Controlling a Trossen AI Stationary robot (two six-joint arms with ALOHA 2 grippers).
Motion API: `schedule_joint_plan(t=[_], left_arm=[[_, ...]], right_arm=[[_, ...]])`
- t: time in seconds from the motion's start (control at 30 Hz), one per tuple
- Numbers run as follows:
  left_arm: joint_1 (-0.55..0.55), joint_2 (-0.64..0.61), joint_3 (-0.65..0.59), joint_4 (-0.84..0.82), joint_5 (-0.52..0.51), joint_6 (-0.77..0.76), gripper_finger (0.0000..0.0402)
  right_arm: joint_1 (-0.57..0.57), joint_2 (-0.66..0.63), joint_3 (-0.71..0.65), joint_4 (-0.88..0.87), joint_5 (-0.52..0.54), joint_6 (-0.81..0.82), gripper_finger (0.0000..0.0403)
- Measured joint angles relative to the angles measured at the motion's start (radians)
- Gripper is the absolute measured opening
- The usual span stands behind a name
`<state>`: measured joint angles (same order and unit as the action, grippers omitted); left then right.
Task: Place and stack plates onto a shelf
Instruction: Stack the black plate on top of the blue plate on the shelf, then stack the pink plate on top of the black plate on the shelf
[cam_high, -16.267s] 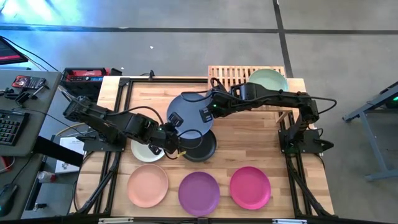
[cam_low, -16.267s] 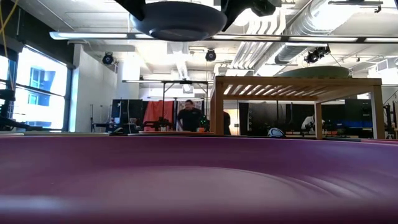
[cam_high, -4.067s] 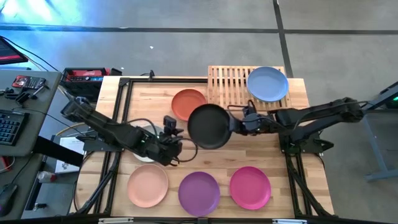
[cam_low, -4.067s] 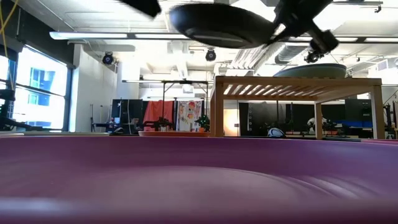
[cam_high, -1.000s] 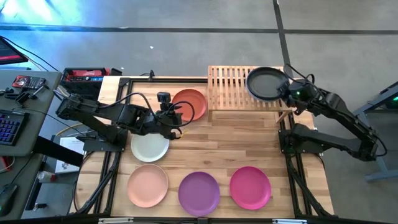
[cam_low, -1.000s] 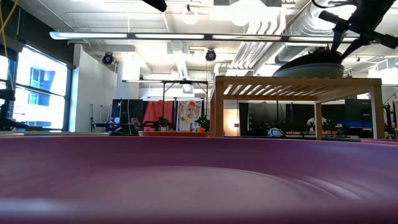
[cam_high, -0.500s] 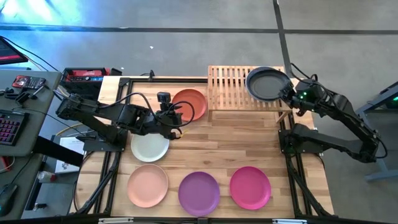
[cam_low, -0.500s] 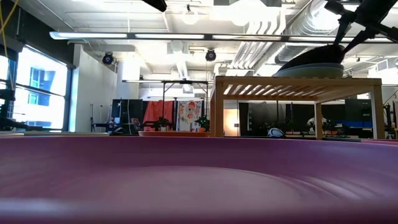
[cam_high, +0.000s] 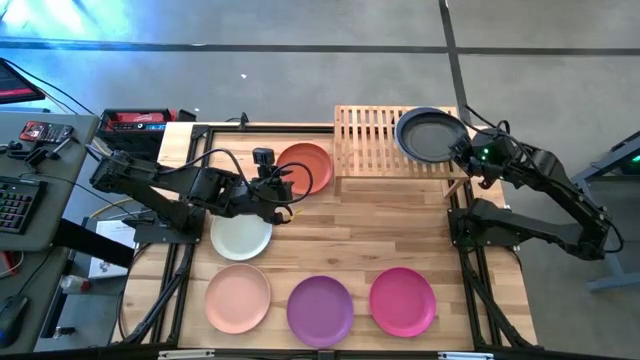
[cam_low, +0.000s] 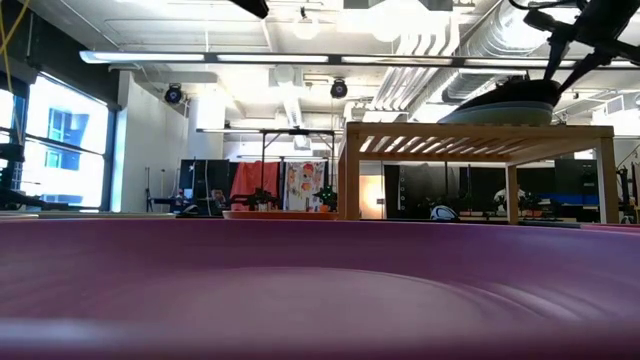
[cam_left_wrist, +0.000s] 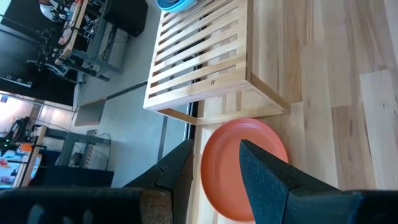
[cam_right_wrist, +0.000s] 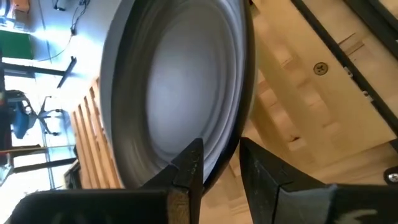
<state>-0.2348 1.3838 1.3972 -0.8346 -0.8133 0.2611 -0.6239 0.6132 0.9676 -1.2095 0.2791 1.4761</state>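
Black plate (cam_high: 428, 135) brought over the shelf since; eight visible.

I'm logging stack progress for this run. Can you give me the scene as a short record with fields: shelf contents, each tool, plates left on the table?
shelf: black plate held tilted over the stack at its right end
right tool: part open around the black plate's rim
left tool: open, at the orange-red plate, holding nothing
plates on table: orange-red, pale grey-green plate, peach plate, purple plate, magenta plate
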Motion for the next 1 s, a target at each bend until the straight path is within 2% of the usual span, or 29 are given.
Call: schedule_joint_plan(t=[0.23,0.43,1.0], left_arm=[[0.0,0.0,0.0,0.027,0.0,0.0,0.012],[0.0,0.0,0.0,0.026,0.0,0.002,0.012],[0.0,0.0,0.0,0.025,0.0,0.002,0.012]], right_arm=[[0.0,0.0,0.0,0.094,-0.01,-0.018,0.008],[0.0,0.0,0.0,0.067,-0.012,-0.019,0.008],[0.0,-0.015,0.0,0.047,-0.168,-0.019,0.008]])
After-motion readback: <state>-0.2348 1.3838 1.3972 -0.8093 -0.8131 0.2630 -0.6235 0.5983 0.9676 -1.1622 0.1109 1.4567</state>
